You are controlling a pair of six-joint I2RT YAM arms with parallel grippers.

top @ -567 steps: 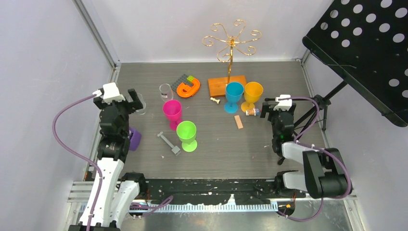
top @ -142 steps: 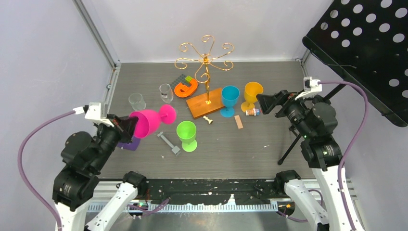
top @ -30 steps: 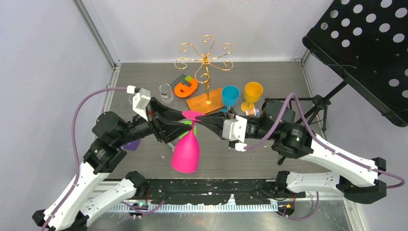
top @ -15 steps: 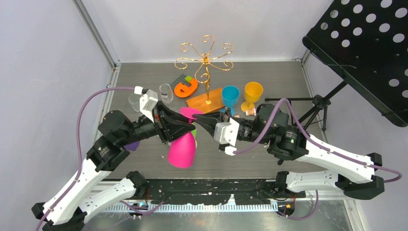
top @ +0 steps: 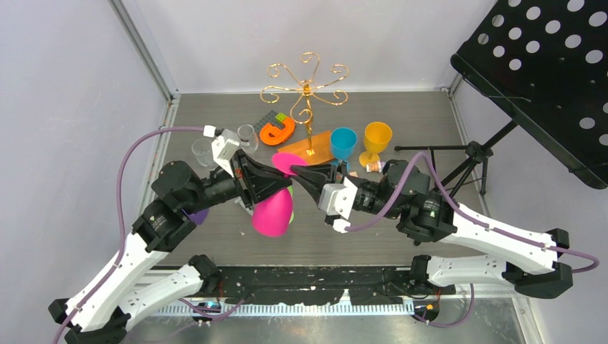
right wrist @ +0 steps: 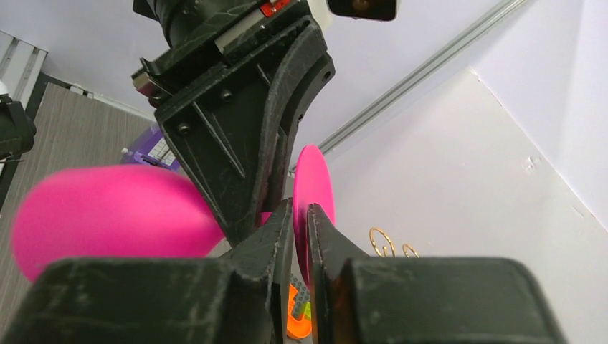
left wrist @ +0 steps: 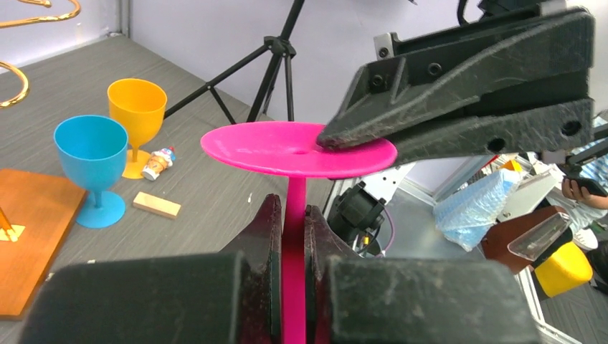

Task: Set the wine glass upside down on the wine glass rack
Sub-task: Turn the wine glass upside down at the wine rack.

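Note:
The pink wine glass (top: 272, 213) hangs upside down in mid-air, bowl low and foot (top: 285, 160) up. My left gripper (top: 282, 180) is shut on its stem (left wrist: 292, 215), just under the foot disc (left wrist: 287, 148). My right gripper (top: 296, 172) is starting to open on the rim of that foot; in the right wrist view the disc's edge (right wrist: 312, 179) sits between the jaws of this gripper (right wrist: 301, 213), with the bowl (right wrist: 107, 215) at left. The wine glass rack (top: 307, 80), gold wire on a wooden base (top: 320, 140), stands behind, nothing hanging on it.
A blue glass (top: 343, 147) and a yellow glass (top: 377, 140) stand right of the rack, a small bottle (top: 373, 166) by them. Two clear glasses (top: 247, 136) and an orange toy (top: 278, 129) sit at back left. A tripod (top: 466, 154) and black perforated panel (top: 545, 72) stand right.
My left gripper has closed on the stem. Both arms and the glass have shifted a little up and towards the rack; the right gripper has stayed on the foot.

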